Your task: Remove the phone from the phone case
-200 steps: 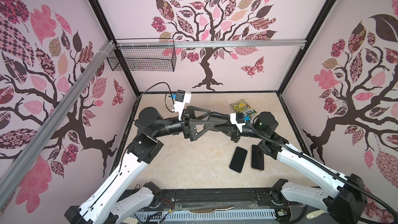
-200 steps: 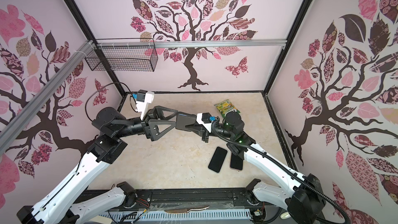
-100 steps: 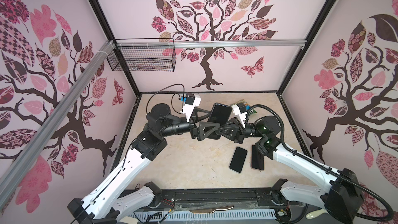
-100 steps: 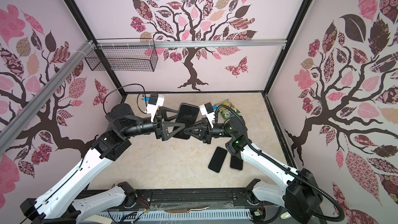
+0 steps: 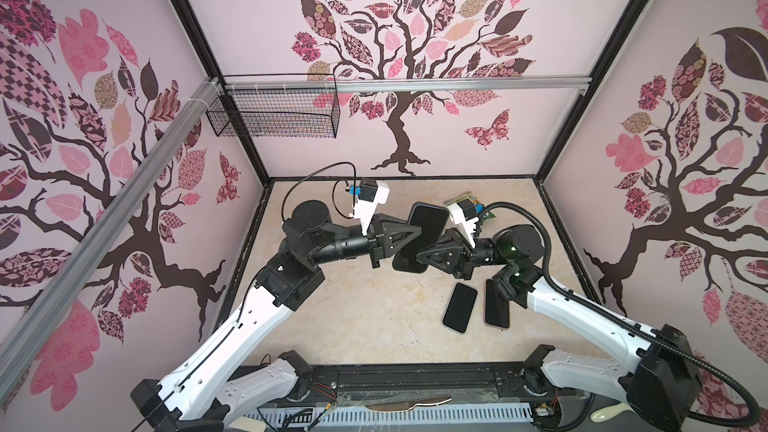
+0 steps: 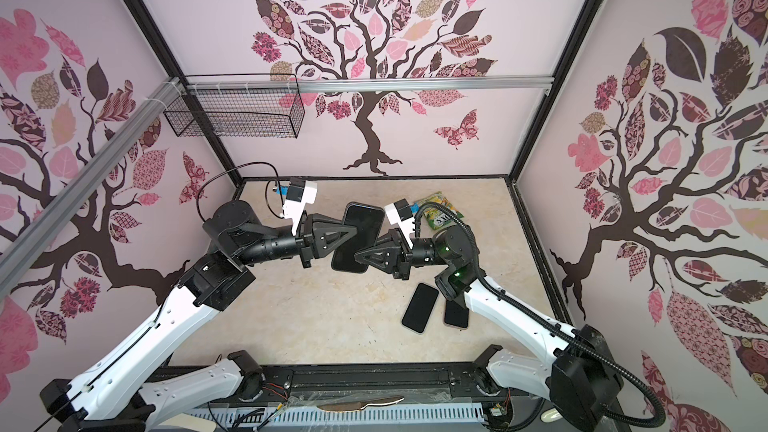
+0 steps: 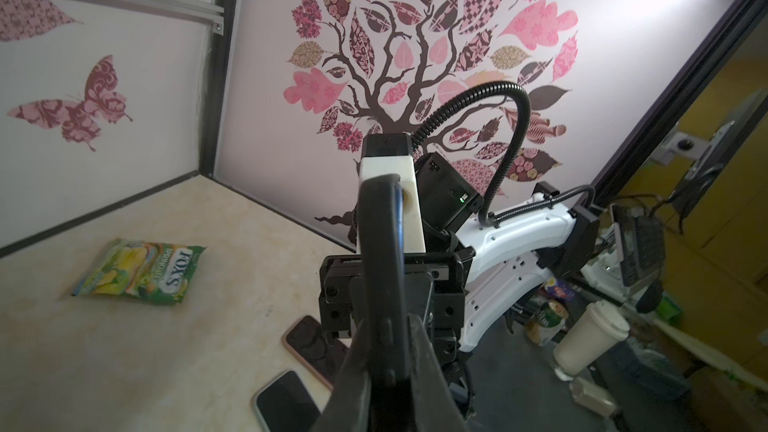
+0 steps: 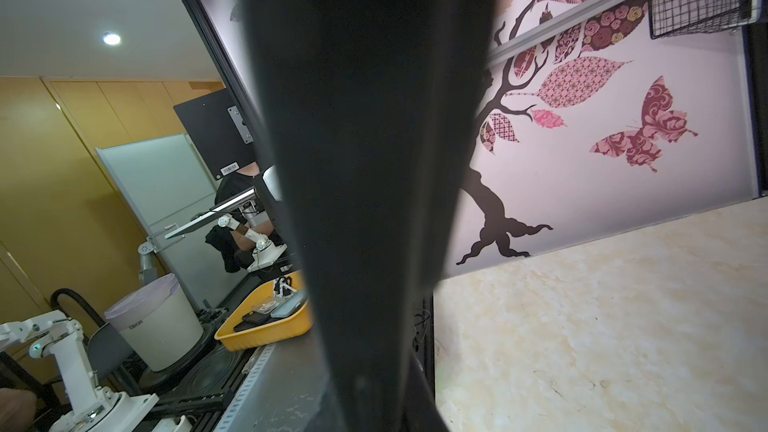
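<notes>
Black slab aloft at mid-cell: the phone [image 5: 430,220], in its case [image 7: 382,243], is held clear of the table [image 5: 353,317] between the two arms in both top views.

Change noted: a second ago the left gripper [image 5: 409,236] stood with its jaws wide; half a second ago they were narrowing on the phone. They are now clamped on the long edge nearest that arm. The right gripper [image 5: 420,253] grips the opposite edge, as it did throughout. The phone has also turned from nearly edge-on to showing its broad face to the top cameras.

Reading: a two-handed hold is now in place. One side can likely anchor while the other peels or pushes. No separation is visible yet, so extraction appears not to have begun.

Appearance: dark, glossy, rounded corners, tilted with its far end higher in a top view [image 6: 365,222]. From above the case cannot be told from the handset. The left wrist view shows it edge-on, with a thick, rounded black rim and a raised side-button strip. It looks like a soft bumper, likely to flex.

Two other phones [image 5: 460,307] [image 5: 496,305] lie flat near the right arm, and a snack packet [image 6: 440,211] lies at the back.
</notes>
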Action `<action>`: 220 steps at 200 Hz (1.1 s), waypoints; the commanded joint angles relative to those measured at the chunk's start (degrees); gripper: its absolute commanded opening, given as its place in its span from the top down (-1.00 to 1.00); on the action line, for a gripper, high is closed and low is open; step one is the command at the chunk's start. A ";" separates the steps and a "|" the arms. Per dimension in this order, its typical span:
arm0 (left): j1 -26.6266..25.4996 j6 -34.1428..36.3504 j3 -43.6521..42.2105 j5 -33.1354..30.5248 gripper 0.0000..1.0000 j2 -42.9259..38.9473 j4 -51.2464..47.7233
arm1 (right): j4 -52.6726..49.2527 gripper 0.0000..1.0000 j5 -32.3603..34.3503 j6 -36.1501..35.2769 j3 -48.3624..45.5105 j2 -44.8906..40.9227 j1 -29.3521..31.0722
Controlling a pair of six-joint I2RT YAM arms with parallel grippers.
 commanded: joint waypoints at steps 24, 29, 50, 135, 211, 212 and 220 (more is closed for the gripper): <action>-0.12 -1.19 -0.30 -0.46 1.00 -0.13 3.28 | 2.10 0.90 0.04 -2.97 1.25 -2.05 -0.01; -0.05 -1.97 -0.63 -0.71 1.00 -0.27 4.14 | 2.04 0.78 0.25 -3.52 0.95 -2.19 0.03; -0.06 -6.17 -1.96 -1.28 1.00 -0.73 9.07 | 2.04 0.36 0.54 -5.25 0.01 -2.50 0.12; -0.70 -9.30 -2.12 -0.71 1.00 0.19 12.34 | 2.60 0.21 0.40 -6.38 -0.71 -1.31 1.10; -0.76 -7.49 -1.98 1.00 1.00 0.62 10.21 | 0.23 0.45 -0.02 -8.36 0.25 -2.18 1.18; -0.72 -7.52 -1.94 1.05 1.00 0.63 10.20 | 0.21 0.46 -0.03 -8.37 0.20 -2.18 1.14; -0.75 -7.45 -1.90 1.18 1.00 0.68 10.20 | -0.18 0.53 -0.04 -8.76 0.11 -2.25 1.12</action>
